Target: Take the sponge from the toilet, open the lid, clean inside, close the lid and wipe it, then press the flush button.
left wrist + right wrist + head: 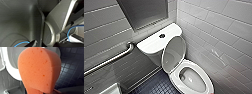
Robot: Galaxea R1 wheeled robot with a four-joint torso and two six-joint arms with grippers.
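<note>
We hold the sponge (37, 69) clamped in our right gripper (41, 91) — just beside the toilet (175, 78) rim, over dark floor tiles (70, 68). The lid (174, 53) stands raised, the flush button (162, 35) beyond it. Our left gripper (46, 44) — we cannot tell its state.

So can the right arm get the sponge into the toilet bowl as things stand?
Probably yes. The lid stands raised against the tank, so the bowl is open, and the sponge is close by it with nothing seen between them.
</note>
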